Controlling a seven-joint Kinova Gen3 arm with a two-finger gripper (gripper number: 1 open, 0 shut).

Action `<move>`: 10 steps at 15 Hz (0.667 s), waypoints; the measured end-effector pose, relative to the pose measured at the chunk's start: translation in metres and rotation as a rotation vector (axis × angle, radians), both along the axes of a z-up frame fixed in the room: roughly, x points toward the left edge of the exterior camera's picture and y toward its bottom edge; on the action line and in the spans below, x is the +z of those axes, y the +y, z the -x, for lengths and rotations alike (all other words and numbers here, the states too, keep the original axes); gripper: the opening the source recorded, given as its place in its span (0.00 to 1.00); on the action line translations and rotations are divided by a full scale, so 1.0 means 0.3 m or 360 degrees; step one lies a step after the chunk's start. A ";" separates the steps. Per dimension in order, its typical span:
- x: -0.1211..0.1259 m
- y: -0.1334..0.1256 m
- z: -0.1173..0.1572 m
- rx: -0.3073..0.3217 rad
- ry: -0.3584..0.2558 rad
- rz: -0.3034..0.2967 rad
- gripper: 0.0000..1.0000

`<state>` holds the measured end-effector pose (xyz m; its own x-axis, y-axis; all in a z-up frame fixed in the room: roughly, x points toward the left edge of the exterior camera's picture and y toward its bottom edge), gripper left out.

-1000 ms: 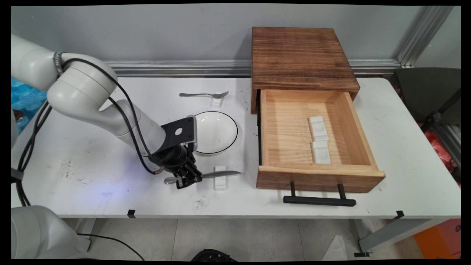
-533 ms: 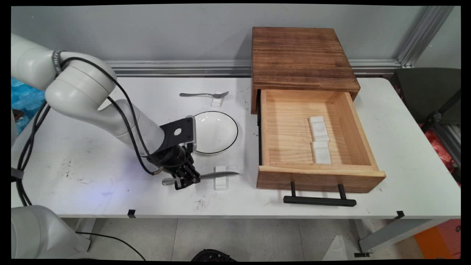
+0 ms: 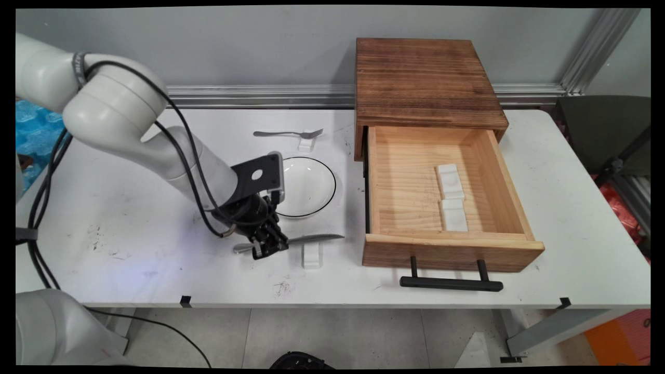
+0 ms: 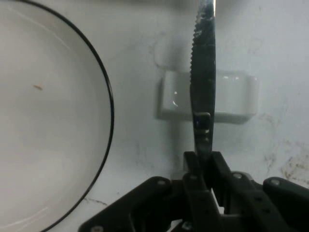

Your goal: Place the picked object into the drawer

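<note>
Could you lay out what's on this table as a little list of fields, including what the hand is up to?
hand: black two-finger hand, shut on the knife's handle
held thing: silver table knife with a serrated blade, lifted above its rest
rest below: small white ceramic cutlery rest on the white table
beside it: round white plate with a thin black rim
far side: silver fork lying on another small white rest
right: open light wooden drawer with a black handle, two white rests inside

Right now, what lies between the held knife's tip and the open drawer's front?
Only bare table, as the main view shows. The gripper holds the knife above the white rest, left of the drawer.
</note>
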<state>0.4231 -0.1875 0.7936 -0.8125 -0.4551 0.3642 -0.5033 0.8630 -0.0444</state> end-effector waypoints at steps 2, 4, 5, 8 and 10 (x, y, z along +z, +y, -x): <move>0.023 -0.008 0.005 -0.0003 -0.0007 0.0003 0.00; 0.057 -0.016 0.005 -0.0010 -0.0023 0.0001 0.00; 0.076 -0.018 0.003 -0.0013 -0.0032 -0.0003 0.00; 0.121 -0.017 -0.003 -0.0022 -0.0057 -0.0017 0.00; 0.161 -0.015 -0.009 -0.0027 -0.0080 -0.0029 0.00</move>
